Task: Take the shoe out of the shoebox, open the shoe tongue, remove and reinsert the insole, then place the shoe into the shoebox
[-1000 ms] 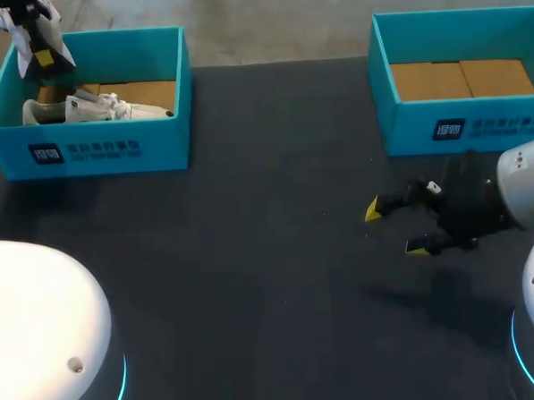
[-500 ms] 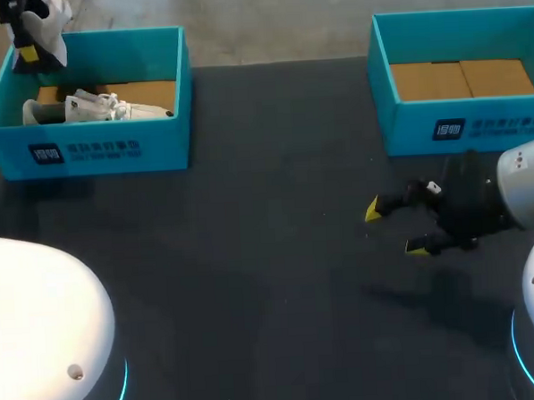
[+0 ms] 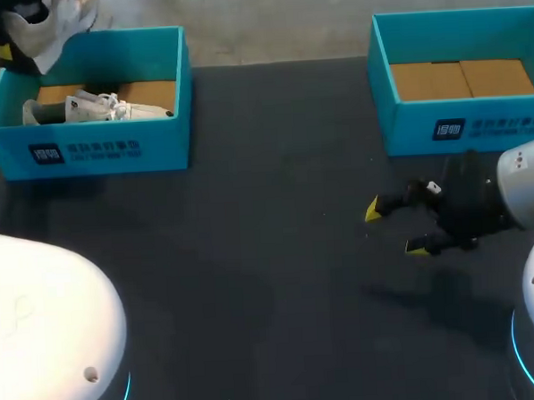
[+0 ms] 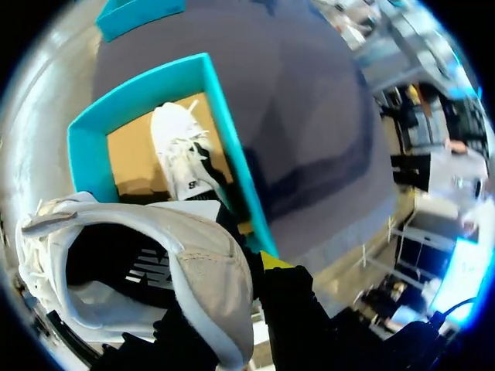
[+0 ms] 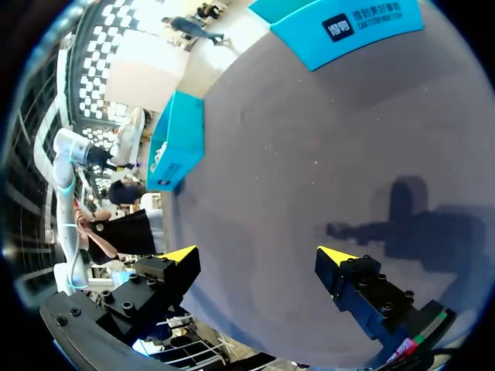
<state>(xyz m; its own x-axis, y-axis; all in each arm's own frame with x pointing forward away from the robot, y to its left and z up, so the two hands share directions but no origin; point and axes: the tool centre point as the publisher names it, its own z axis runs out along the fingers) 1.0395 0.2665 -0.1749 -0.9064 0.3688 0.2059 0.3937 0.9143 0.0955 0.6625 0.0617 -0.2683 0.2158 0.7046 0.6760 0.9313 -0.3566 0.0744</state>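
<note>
The shoe (image 3: 50,21) hangs off the desk (image 3: 276,208) in the left pincer (image 3: 6,42), above the far left corner of the left shoebox (image 3: 112,152). In the head view, only a white upper and a dark clamp with a bit of yellow show there, right at the frame's corner.

The left wrist view fills in the grip. The shoe (image 4: 155,267) sits close against the left pincer (image 4: 224,290), its dark opening facing the camera. The padded heel collar is pinched between the black fingers, with one yellow tip (image 4: 271,260) showing outside the collar and the other finger reaching into the shoe. The pincer is closed narrowly on the collar.

Beyond the held shoe, this view looks down into the left shoebox (image 4: 232,147). A second white shoe (image 4: 182,154) stands upright on the brown cardboard floor. The head view shows that second shoe (image 3: 92,108) standing along the box's near wall.

The right pincer (image 3: 395,229) hangs over the dark desk in front of the right shoebox (image 3: 460,129), whose cardboard floor shows only in the head view. Its fingers are spread wide and hold nothing. The right wrist view shows the right pincer (image 5: 257,255) with both yellow tips far apart, bare desk (image 5: 309,154) between them and its shadow on the surface. It is well apart from the held shoe.
</note>
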